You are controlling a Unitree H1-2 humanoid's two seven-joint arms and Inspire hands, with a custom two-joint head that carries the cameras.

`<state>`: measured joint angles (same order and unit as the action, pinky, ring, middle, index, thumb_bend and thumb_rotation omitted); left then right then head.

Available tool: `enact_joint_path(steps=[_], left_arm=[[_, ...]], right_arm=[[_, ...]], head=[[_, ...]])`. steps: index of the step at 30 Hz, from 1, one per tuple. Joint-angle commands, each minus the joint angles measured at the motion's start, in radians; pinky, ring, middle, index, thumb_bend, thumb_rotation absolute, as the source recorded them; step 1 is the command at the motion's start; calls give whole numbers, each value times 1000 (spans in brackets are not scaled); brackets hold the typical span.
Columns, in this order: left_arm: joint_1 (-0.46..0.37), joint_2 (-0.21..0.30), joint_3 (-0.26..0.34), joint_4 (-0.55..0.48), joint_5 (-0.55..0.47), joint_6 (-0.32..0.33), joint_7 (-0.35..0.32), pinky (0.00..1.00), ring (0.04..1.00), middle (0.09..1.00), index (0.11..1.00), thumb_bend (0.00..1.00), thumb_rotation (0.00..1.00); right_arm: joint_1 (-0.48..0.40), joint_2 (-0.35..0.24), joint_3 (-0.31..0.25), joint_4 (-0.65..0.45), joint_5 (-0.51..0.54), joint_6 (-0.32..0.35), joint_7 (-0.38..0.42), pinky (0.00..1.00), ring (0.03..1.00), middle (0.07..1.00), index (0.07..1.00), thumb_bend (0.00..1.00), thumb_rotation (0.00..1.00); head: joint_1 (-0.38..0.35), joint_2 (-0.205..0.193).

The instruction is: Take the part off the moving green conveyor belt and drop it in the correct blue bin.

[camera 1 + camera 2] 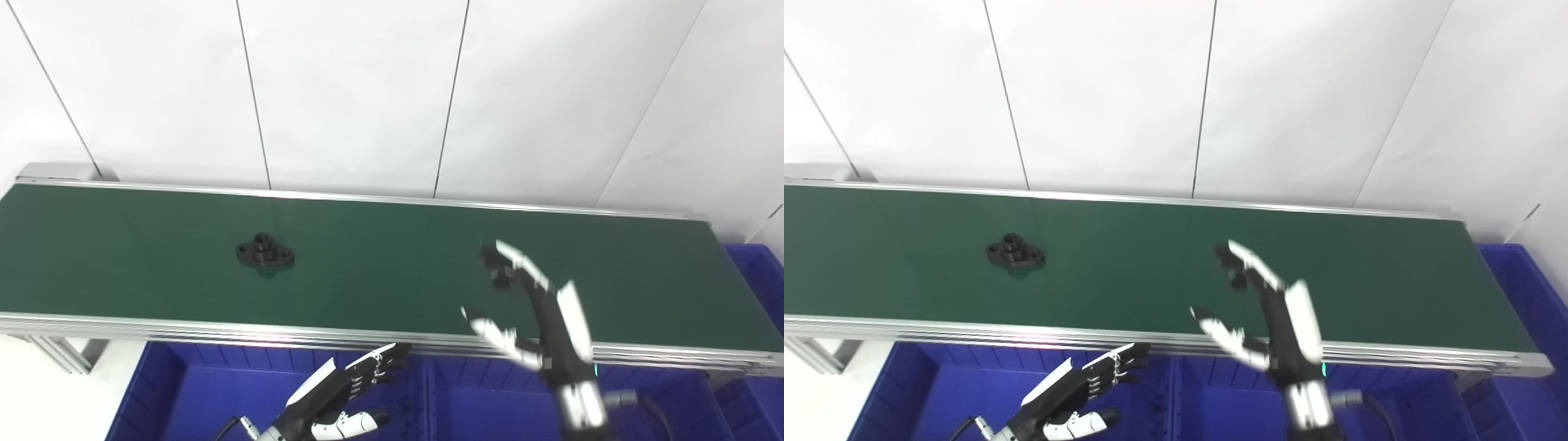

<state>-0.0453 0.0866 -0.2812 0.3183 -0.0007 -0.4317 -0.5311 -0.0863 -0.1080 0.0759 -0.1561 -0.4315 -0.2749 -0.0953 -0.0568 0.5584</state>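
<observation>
A black flanged part [265, 252] with a raised round hub lies on the green conveyor belt [392, 269], left of centre. My right hand [539, 318] is raised over the belt's near edge, well to the right of the part, open and empty with thumb and fingers spread. My left hand [346, 392] hangs low over the blue bin [202, 392] in front of the belt, open and empty, fingers pointing right. The part also shows in the right eye view [1015, 252].
Blue bins stand side by side below the belt's near edge, with a divider [429, 398] between them. Another blue bin [756, 275] sits at the belt's right end. A white panelled wall runs behind the belt.
</observation>
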Motion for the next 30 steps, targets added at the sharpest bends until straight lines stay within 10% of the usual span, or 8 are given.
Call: enact_joint_path(steps=[1, 15, 30], left_arm=[[-27, 1, -2, -31, -7, -38, 10, 852, 913, 947, 924, 452, 630], [-18, 4, -13, -45, -7, -38, 23, 857, 916, 949, 924, 446, 621], [-9, 15, -35, -64, 3, -38, 48, 869, 921, 951, 926, 448, 625]], right_arm=[[-90, 12, -10, -23, -21, 61, 7, 551, 635, 718, 758, 685, 300], [-509, 5, 92, 179, -208, 373, 138, 510, 600, 672, 714, 853, 354], [-738, 33, 239, 572, -257, 386, 138, 647, 708, 738, 765, 880, 301]], head=[[1, 0], [6, 5], [7, 11]])
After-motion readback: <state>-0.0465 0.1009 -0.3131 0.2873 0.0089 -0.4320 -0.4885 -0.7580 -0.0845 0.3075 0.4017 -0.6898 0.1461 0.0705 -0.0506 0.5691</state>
